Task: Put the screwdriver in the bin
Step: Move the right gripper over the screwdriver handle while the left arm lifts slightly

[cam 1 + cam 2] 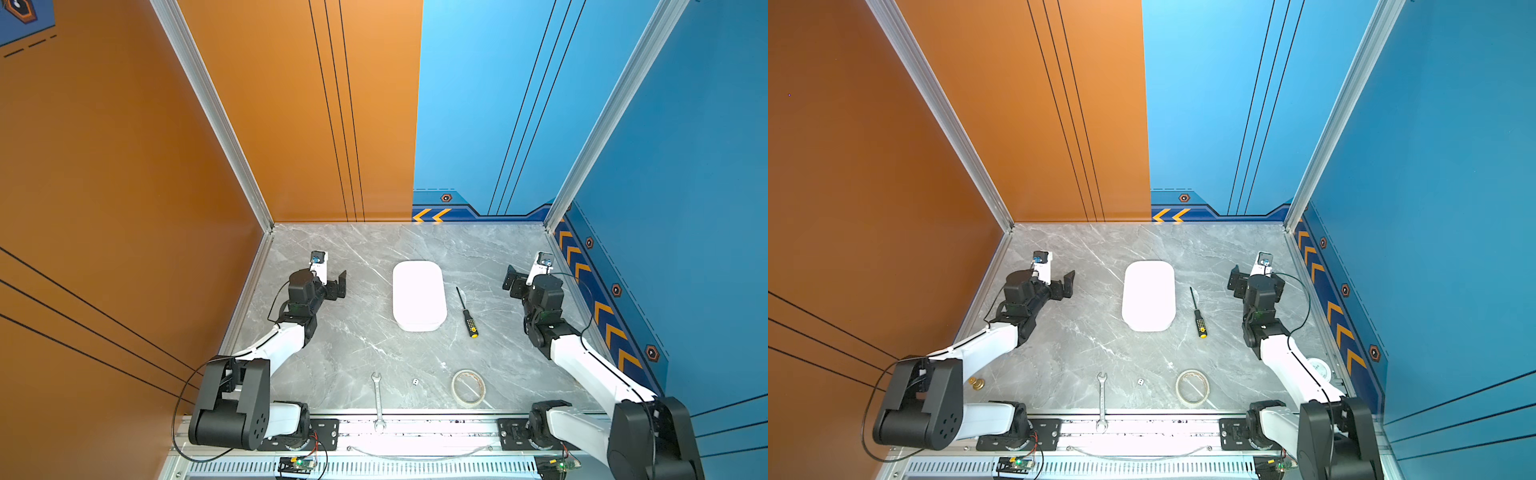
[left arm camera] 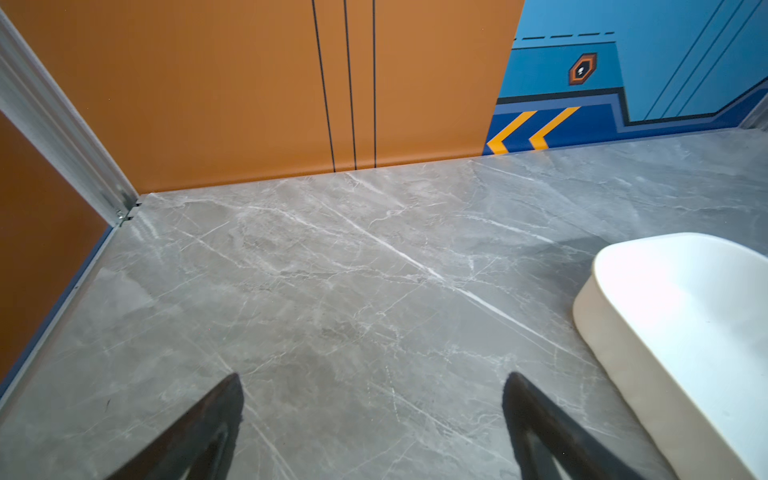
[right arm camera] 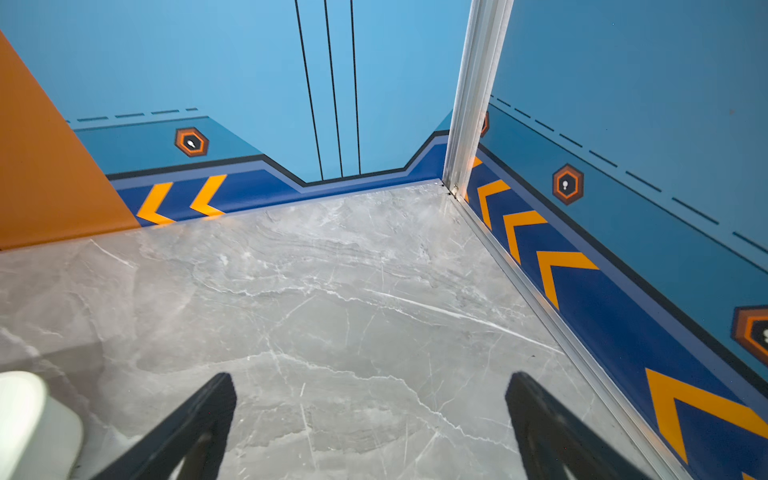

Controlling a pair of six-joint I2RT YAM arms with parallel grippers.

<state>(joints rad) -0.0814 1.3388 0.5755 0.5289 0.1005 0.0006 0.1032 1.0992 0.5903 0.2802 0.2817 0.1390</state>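
Zero progress: screwdriver (image 1: 466, 313) lies untouched on the table (image 1: 353, 353), just beside the empty bin (image 1: 419, 296) at its 3 o'clock. Left gripper (image 2: 374, 376) and right gripper (image 3: 370, 375) both gape wide, holding nothing. Pick and drop remain.

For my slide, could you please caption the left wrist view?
Open left gripper above the grey marbled table, white bin nearby.
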